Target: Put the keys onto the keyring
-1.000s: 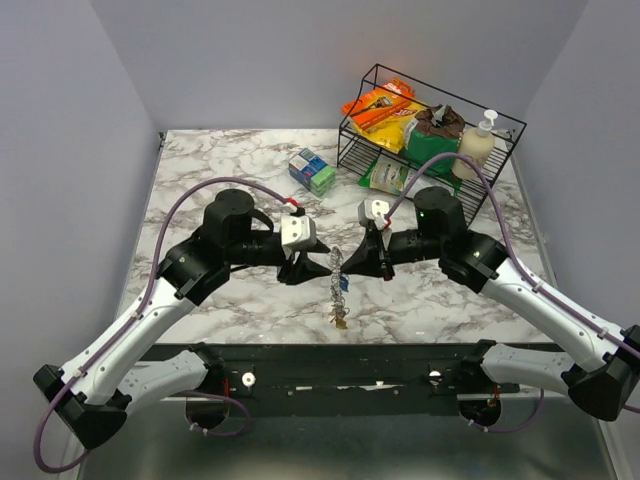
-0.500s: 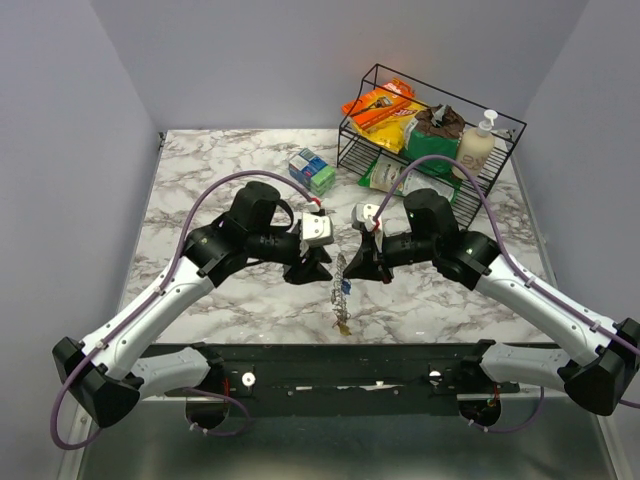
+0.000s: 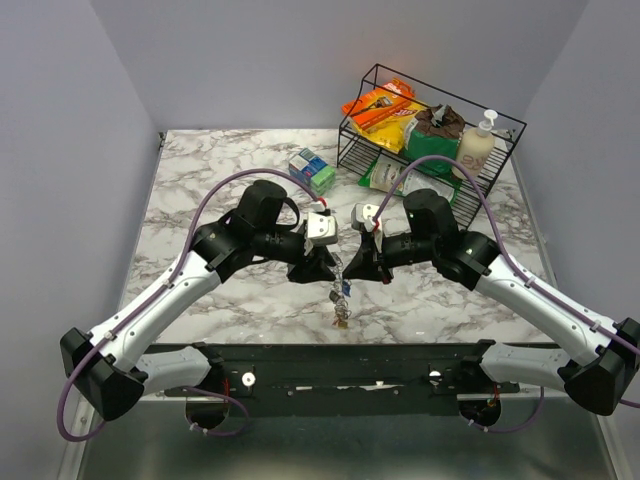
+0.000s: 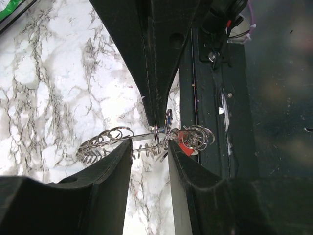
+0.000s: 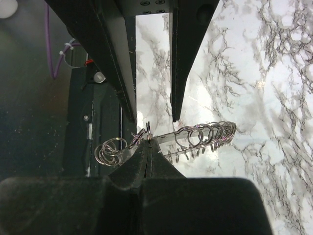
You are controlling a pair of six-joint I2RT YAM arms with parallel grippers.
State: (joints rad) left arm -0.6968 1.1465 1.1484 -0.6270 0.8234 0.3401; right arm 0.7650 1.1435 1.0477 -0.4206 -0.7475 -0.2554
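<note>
- Note right gripper pinched shut on keyring, aloft over worktop between both arms.
- Close left gripper, jaws apart astride coil, squarely on wire.
- Avoid trapping keys bunched at near end.

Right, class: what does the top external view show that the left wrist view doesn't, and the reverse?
Only top external: the whole wire rack of snacks, the soap bottle and the small cartons. Only left wrist: a close-up of the left gripper, jaws apart, straddling the keyring's coils, and a red key head. Both: the keyring pinched by the right gripper, over the marble table.
</note>
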